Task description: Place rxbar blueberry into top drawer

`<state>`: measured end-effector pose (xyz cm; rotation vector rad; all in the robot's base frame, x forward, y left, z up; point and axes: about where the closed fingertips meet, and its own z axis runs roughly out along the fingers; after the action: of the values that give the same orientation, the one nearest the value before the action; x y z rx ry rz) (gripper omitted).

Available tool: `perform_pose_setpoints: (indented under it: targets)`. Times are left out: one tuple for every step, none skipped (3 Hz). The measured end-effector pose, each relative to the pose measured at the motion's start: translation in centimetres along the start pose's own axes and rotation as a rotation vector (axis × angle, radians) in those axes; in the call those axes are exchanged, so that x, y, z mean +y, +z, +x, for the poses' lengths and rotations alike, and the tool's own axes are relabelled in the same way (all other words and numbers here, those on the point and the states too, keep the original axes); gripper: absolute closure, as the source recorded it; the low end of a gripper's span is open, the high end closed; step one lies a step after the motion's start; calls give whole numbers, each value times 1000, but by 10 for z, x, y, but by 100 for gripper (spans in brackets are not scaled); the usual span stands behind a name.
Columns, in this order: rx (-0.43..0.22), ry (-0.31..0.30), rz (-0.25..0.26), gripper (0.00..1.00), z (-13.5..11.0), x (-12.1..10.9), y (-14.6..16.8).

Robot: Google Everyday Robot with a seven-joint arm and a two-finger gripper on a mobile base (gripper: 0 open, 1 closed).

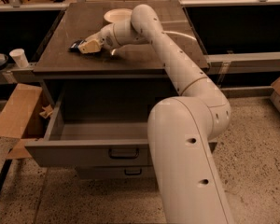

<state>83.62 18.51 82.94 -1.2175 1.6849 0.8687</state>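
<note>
The arm (173, 62) reaches far forward, claw (85, 46) angled down leftward.

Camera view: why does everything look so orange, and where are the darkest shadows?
In the camera view, warm light tints everything amber. The arm in the foreground catches it brightest. The deepest shadow lies beneath the tabletop, behind the open top drawer. The gripper sits over the tabletop's left part, and the dark rxbar blueberry at its tip barely stands out against the brown surface.
</note>
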Motion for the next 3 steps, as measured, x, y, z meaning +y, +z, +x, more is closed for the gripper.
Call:
perform_pose_setpoints:
  targets:
    - [-1, 1, -1, 86, 0, 0, 0]
    - [-48, -56, 0, 100, -16, 7, -13]
    - [-111, -140, 23, 100, -40, 25, -51]
